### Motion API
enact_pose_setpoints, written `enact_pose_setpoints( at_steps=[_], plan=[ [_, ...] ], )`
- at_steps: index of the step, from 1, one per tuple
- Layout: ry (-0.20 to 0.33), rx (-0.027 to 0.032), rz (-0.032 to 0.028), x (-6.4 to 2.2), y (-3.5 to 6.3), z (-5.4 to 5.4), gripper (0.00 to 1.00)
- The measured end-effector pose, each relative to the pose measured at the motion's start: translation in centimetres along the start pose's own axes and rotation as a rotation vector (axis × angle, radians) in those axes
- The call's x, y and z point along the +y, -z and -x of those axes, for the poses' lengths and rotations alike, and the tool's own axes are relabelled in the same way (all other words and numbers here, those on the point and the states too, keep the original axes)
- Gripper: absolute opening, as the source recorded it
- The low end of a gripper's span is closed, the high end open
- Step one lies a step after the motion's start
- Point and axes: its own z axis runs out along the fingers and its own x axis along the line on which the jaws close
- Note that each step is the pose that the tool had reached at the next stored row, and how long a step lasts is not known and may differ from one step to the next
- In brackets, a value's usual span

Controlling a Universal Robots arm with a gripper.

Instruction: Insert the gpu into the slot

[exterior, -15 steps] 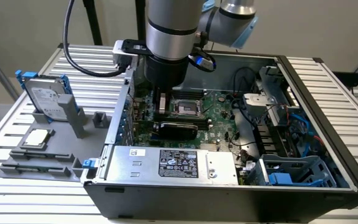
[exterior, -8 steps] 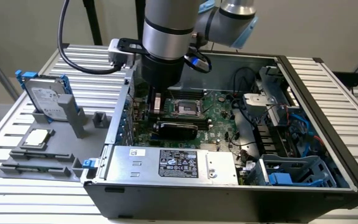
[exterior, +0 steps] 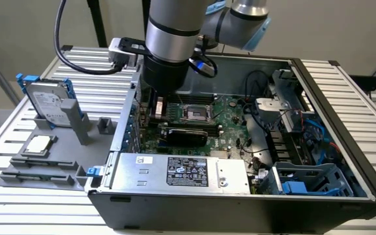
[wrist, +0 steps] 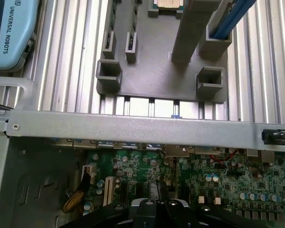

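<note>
The gpu [exterior: 183, 135], a flat black card with a glossy shroud, rests low over the green motherboard [exterior: 230, 129], just in front of the square CPU socket [exterior: 195, 113]. My gripper [exterior: 156, 113] hangs inside the open case under the grey arm, close to the gpu's end on the exterior view's left and slightly behind it. In the wrist view the gripper's black body [wrist: 156, 206] hovers above the motherboard [wrist: 228, 180], near the case's rear wall [wrist: 133, 126]. The blue slot is hidden from me. I cannot make out whether anything is held.
The silver power-supply box [exterior: 181, 171] fills the case's front. Drive cages and cables [exterior: 293, 142] crowd the exterior view's right. Outside the case, a grey fixture plate [wrist: 156, 76] on the ribbed table carries a hard drive [exterior: 47, 103] and a CPU chip [exterior: 37, 143].
</note>
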Motion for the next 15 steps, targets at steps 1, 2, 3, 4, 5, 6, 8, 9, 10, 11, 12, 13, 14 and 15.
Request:
enact_pose_setpoints(
  at_steps=[1,2,3,4,5,6,8,9,10,11,12,13,14,15],
  plan=[
    [0.0,-0.0003,0.0062,0.05,0.01,0.01,0.11],
    [0.0,-0.0006,0.0097,0.09,0.0,0.03,0.11],
    [0.0,-0.0008,0.0117,0.14,-0.01,0.06,0.11],
    [-0.002,-0.0011,0.0128,0.17,-0.01,0.09,0.11],
    [-0.005,-0.0017,0.0136,0.19,-0.01,0.1,0.11],
    [-0.011,-0.0027,0.0139,0.2,-0.01,0.1,0.11],
    [-0.024,-0.0053,0.0145,0.23,-0.01,0.11,0.11],
    [-0.03,-0.0067,0.0148,0.25,-0.02,0.12,0.11],
    [-0.037,-0.008,0.015,0.29,-0.03,0.12,0.11],
    [-0.042,-0.0092,0.0151,0.33,-0.04,0.12,0.11],
    [-0.046,-0.0104,0.0152,0.38,-0.05,0.12,0.11],
    [-0.049,-0.0119,0.0152,0.47,-0.07,0.13,0.11],
    [-0.052,-0.0133,0.0151,0.57,-0.09,0.13,0.11],
    [-0.054,-0.0141,0.0159,0.66,-0.1,0.15,0.11]
  ],
)
